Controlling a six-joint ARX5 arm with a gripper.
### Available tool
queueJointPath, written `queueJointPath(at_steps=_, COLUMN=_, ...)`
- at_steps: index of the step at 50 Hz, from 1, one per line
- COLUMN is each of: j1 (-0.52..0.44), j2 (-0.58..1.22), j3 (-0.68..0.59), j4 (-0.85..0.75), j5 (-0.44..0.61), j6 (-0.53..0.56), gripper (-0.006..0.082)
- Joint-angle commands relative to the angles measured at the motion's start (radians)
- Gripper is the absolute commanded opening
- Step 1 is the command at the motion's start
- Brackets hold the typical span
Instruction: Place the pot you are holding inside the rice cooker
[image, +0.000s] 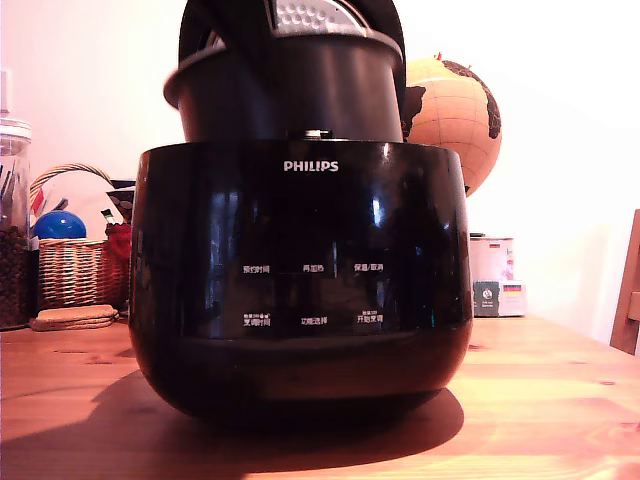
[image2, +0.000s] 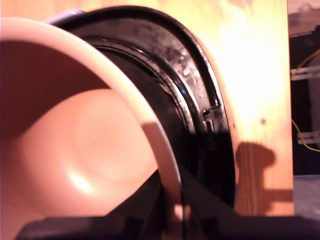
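Home setting: wooden table (image: 560, 400), wicker basket (image: 75, 270), globe (image: 455, 115), bean jar (image: 12, 230), rice cooker (image: 300, 290).

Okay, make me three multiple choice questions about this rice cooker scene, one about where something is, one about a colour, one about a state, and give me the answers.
1. In the exterior view, where is the wicker basket?
A. Left of the rice cooker
B. Right of it
C. On top of it

2. What colour is the ball in the basket?
A. Red
B. Blue
C. Green

3. What state is the pot in?
A. Lying on the table
B. Partly above the cooker's opening
C. Fully seated, lid closed

Answers: 1 A, basket sits at the left edge. 2 B, plainly blue. 3 B, its wall rises above the body and the lid is up.
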Motion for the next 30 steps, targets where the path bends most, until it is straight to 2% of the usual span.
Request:
queueJointPath(at_steps=1, j1=0.000, j2=0.003, j3=0.029, j4=0.003, j5=0.004, j6=0.005, gripper=-0.0022)
queueJointPath(at_steps=30, j1=0.003, j2=0.074, j3=0.029, j4=0.014, j5=0.019, j6=0.004, gripper=-0.0022)
